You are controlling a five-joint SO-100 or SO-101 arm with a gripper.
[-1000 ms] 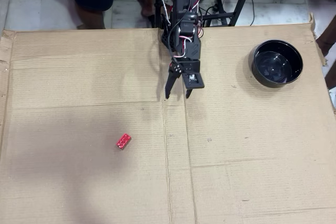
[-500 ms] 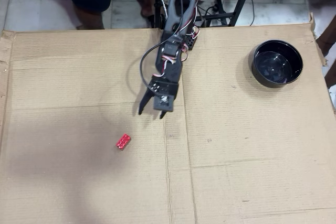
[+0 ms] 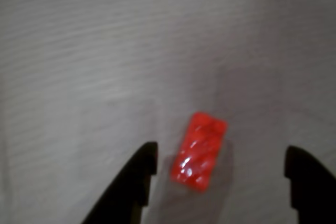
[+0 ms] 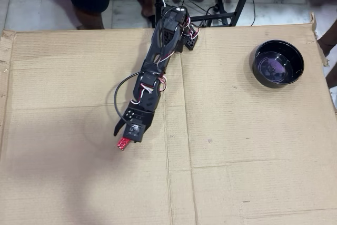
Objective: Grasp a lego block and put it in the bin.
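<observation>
Clearly the step in hand is the descent onto the lego block (image 3: pixel 200 150), which lies flat on the cardboard (image 4: pixel 237 156) at the left of the overhead view, well apart from the bin (image 4: pixel 277 63) at the far right. The gripper (image 3: pixel 220 163) hovers with its jaws apart, the brick between them but close to the left finger. Shifting slightly left to centre it, then lowering straight down before closing, should avoid nudging the brick aside.
</observation>
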